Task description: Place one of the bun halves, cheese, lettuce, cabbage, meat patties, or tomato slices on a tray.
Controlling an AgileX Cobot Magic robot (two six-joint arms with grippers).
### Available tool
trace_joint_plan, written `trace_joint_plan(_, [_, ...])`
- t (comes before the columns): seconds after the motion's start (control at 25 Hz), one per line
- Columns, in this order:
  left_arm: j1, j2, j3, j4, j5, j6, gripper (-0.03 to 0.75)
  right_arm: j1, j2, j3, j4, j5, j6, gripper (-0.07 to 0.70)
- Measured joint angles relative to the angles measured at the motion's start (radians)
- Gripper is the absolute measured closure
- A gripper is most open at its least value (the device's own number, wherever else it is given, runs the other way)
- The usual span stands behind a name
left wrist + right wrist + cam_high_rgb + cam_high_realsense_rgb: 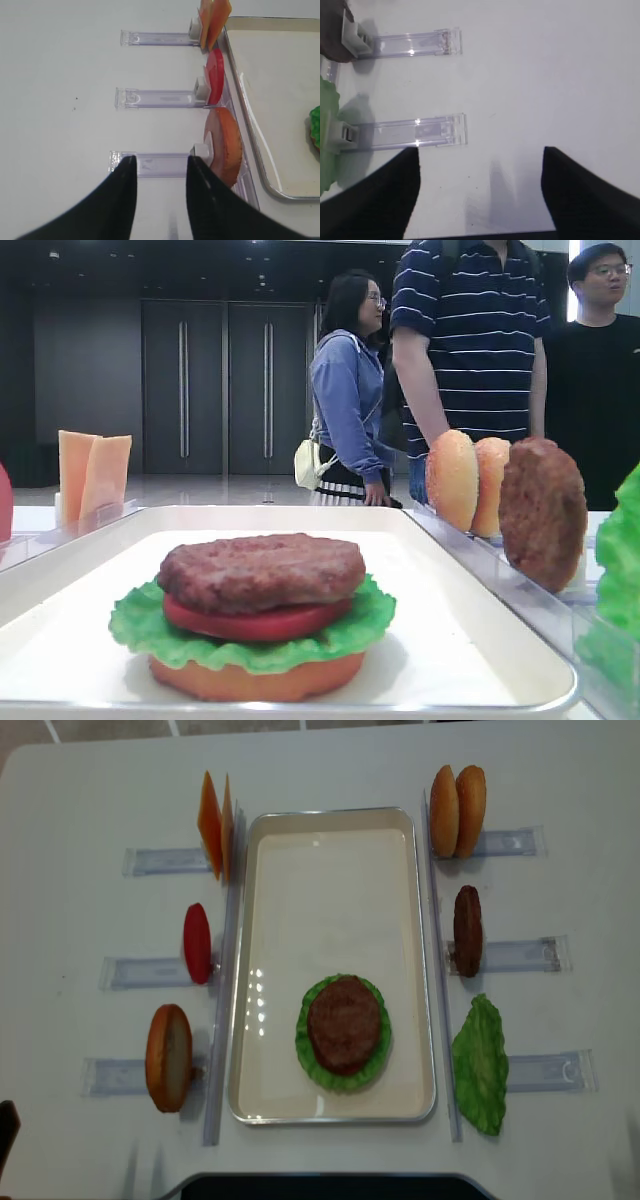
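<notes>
The big white rectangular tray (pixel 330 850) with rounded corners and a low raised rim sits mid-table, and most of its smooth floor is bare; the only load is a stack toward the near end. That stack, bottom to top: a smooth orange-tan bun half (pixel 255 678), a frilly bright green lettuce leaf (pixel 140 625), a flat red tomato slice (pixel 255 622), and a rough, grainy dark-brown meat patty (pixel 262 570) on top.

Clear plastic racks (pixel 165 860) line both long sides of the tray, holding pieces on edge. Left side: 2 thin pale-orange square cheese slices (pixel 215 825), 1 red tomato disc (pixel 197 942), 1 orange-tan bun piece (pixel 168 1057). Right side: 2 domed buns (pixel 457 810), another brown patty (pixel 467 930), and a second ruffled green leaf (pixel 480 1065). Outside the racks the white tabletop (pixel 80 810) has plenty of open room.

The left gripper (pixel 157 165) hangs over the near left rack just beside the upright bun, black fingers parted a little with nothing between them. The right gripper (pixel 480 155) is spread wide over bare table (holding nothing), with 2 clear racks just ahead and the green leaf at the frame's left edge.
</notes>
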Motion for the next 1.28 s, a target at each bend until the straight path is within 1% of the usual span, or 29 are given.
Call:
trace_joint_plan(0.32, [0.0, 0.0, 0.0, 0.0, 0.0, 0.0, 0.45, 0.0, -0.083, 0.0, 0.0, 0.003, 0.002, 0.118])
trace_joint_plan(0.84, [0.0, 0.0, 0.0, 0.0, 0.0, 0.0, 0.45, 0.0, -0.289, 0.0, 0.0, 0.005, 0.003, 0.118])
trace_joint_plan(1.28, [0.0, 0.0, 0.0, 0.0, 0.0, 0.0, 0.45, 0.0, -0.301, 0.001, 0.0, 0.005, 0.003, 0.118])
